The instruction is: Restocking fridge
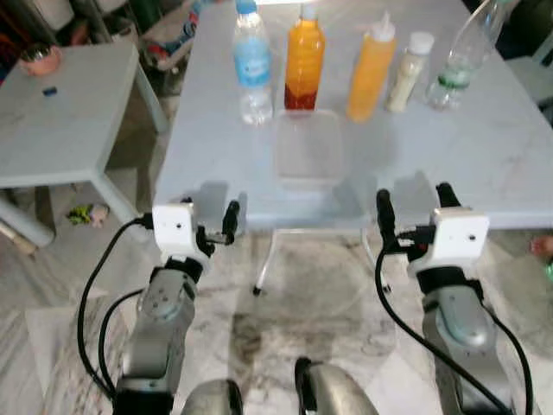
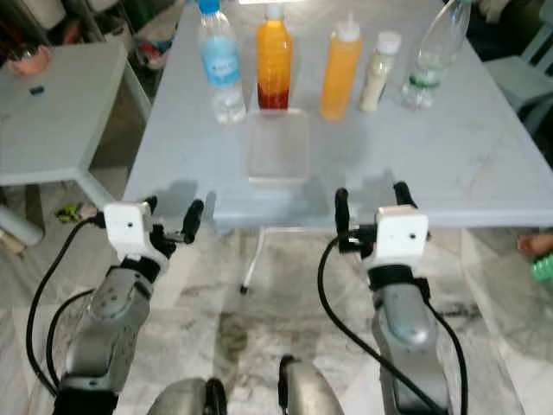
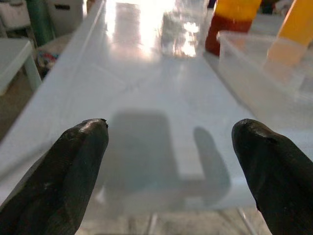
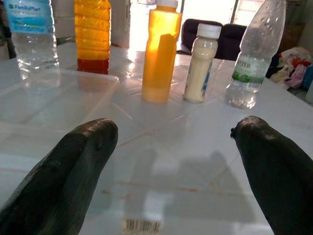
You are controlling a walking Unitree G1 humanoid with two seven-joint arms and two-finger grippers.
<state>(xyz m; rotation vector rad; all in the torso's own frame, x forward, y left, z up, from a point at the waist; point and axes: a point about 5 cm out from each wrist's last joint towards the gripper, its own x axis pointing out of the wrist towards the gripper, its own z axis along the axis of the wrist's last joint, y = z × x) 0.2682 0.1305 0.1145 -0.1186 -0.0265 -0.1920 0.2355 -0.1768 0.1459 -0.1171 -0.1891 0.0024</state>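
Note:
Along the far side of a pale table [image 1: 484, 156] stands a row of bottles: a water bottle with a blue label [image 1: 252, 65], a bottle of amber drink [image 1: 304, 60], an orange squeeze bottle [image 1: 371, 73], a small cream bottle [image 1: 409, 73] and a clear bottle with a green label [image 1: 462, 56]. A clear plastic container [image 1: 308, 149] lies in front of them. My left gripper [image 2: 173, 210] is open at the table's near edge, left of the container. My right gripper [image 1: 415, 201] is open at the same edge, right of the container. Both hold nothing.
A lower side table [image 1: 60, 121] with a pink bowl [image 1: 41, 59] stands to the left. Clutter lies on the floor behind it. Marble floor [image 1: 302, 294] runs under the main table, whose thin legs [image 1: 263, 264] stand close ahead. A person's foot [image 2: 531, 245] shows at the right edge.

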